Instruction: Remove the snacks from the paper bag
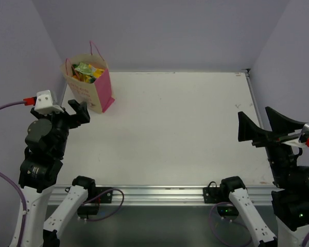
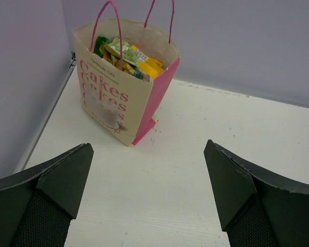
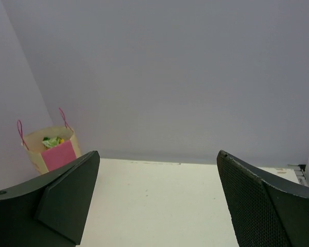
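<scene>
Left pincer (image 2: 147,154) spread wide, nothing in it, hanging just short of the tan paper gift bag with pink sides and pink cord handles (image 2: 113,100). The bag stands upright at the far left corner of the white bench (image 1: 180,128). Small glossy crinkly packets (image 2: 127,54), green, yellow and orange, are heaped inside up to the rim. They look light, slippery and squashy. I'd pinch a top one by its crimped edge, because that flimsy bag may tip. Right pincer (image 1: 262,126) is agape too, well apart.

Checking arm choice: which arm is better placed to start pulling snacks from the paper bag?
Left, probably. The left gripper is open close to the paper bag, snacks visible at its top; the right gripper, also open, is across the table.
</scene>
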`<state>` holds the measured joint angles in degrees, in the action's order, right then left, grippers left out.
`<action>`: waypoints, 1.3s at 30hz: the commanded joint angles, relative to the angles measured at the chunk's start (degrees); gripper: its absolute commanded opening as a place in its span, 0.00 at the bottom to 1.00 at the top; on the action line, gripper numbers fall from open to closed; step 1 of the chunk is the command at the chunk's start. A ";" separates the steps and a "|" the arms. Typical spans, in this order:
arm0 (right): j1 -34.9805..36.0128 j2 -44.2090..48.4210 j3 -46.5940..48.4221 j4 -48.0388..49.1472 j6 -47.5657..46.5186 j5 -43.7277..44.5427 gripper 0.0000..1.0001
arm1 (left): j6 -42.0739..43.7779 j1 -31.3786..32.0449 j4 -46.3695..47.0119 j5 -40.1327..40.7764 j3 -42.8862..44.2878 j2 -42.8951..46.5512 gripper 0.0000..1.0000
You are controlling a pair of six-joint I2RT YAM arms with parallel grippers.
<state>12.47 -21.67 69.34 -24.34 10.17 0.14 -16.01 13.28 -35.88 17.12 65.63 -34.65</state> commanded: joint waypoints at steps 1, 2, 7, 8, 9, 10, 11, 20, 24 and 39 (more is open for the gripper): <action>0.19 -2.32 0.36 -0.71 2.04 -1.90 0.99 | -2.88 0.43 2.56 2.65 -0.94 -0.49 1.00; 0.27 -2.32 -0.08 -0.45 2.83 -1.90 0.99 | -3.58 0.43 3.00 2.56 -0.76 -1.29 1.00; 0.27 -4.16 -1.75 -1.67 4.59 -5.41 0.99 | -2.98 0.43 7.04 -2.09 5.18 -13.02 1.00; 0.27 -5.47 -1.84 -2.64 5.20 -6.72 0.99 | -2.37 0.35 7.22 -2.27 7.04 -15.68 1.00; 0.27 -6.18 -1.93 -3.08 5.64 -7.34 0.99 | -0.79 0.43 7.49 -2.36 8.80 -18.23 1.00; 0.27 -6.80 -1.93 -3.61 6.08 -7.96 0.99 | -0.25 0.43 7.84 -2.19 10.56 -23.30 1.00; 0.27 -7.50 -1.93 -4.57 6.87 -9.62 0.99 | 0.01 0.43 7.75 -2.27 14.49 -25.96 1.00; 0.27 -11.90 -4.12 -5.54 7.32 -20.09 0.99 | 4.76 -2.20 7.14 -5.96 35.52 -54.80 0.95; 0.27 -11.55 -5.61 -5.90 7.05 -20.62 0.99 | 7.82 -4.31 4.69 -9.38 44.13 -64.91 0.82; 0.27 -8.83 -9.93 -3.61 7.14 -19.30 0.99 | 13.99 -4.66 -2.09 -16.86 48.46 -78.20 0.45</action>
<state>12.49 -31.11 59.99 -30.00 16.62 -17.98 -4.32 8.73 -37.63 3.14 114.43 -113.78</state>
